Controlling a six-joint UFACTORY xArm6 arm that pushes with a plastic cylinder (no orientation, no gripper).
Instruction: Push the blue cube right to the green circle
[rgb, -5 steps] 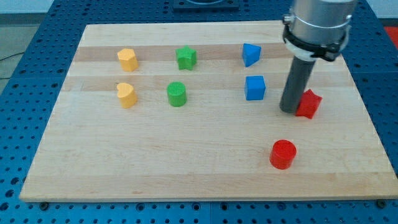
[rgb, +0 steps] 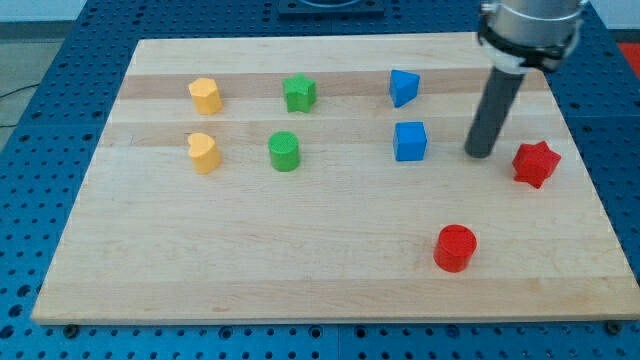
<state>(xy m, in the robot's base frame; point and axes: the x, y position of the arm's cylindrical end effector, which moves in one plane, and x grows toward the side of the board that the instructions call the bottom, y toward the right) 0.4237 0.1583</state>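
Jaws: there are none to judge; the arm ends in a plain dark rod, so nothing is open, closed or clamped on anything.
My tip: resting on the board at the view's right, between the blue cube and the red star, touching neither; nearer the star's side than the cube's.
Red cylinder: nearest the view's bottom, standing upright and alone, below and slightly left of my tip.
Red star: just right of my tip and a little lower in the view, close to the board's right edge.
Blue cube: left of my tip at about the same level, with bare wood between them; it sits well apart from the green cylinder, in the same row.
Green cylinder: the round green block, left of the blue cube in the middle row.
Yellow heart: left of the green cylinder, same row.
Blue wedge-like block: straight above the blue cube in the far row; exact shape hard to make out.
Green star: far row, above the green cylinder.
Yellow block: far row, above the yellow heart; shape unclear.
Wooden board: pale planks, lying on a blue perforated table.
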